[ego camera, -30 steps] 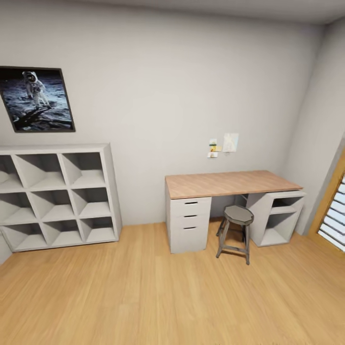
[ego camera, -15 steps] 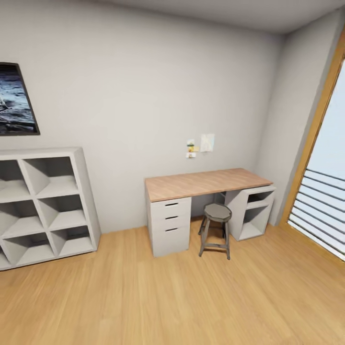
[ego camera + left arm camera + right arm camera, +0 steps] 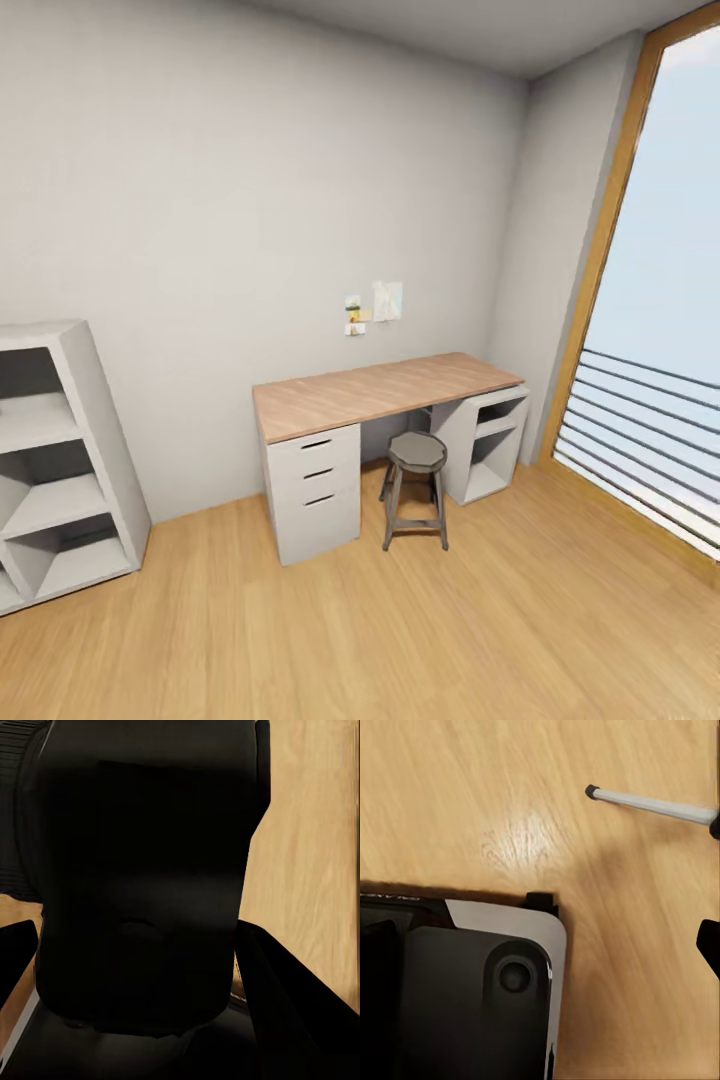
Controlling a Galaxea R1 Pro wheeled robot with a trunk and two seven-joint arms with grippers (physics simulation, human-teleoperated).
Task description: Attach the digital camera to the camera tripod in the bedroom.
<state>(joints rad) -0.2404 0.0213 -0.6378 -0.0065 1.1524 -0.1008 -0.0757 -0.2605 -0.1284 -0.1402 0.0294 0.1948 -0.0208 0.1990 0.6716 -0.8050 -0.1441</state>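
In the left wrist view a bulky black body, the digital camera (image 3: 142,885), sits between my left gripper's dark fingers (image 3: 300,1012), which flank it on both sides; a ribbed dark part shows at one edge. The right wrist view looks down at the wood floor, where a thin silver leg with a black foot, part of the camera tripod (image 3: 649,804), lies across the picture. One black fingertip (image 3: 709,943) of my right gripper pokes in at the edge. In the head view I see the bedroom wall and its furniture.
A wood-topped white desk (image 3: 380,390) with drawers stands against the wall, a grey stool (image 3: 416,455) in front of it. White cube shelves (image 3: 60,460) are at the left, a tall wood-framed window (image 3: 650,330) with rails at the right. My base's grey-and-black corner (image 3: 487,967) shows over the floor.
The head view has swung right: the astronaut picture and most of the shelves have slid out at the left, and the tall window has come in at the right. The furniture itself has not moved.
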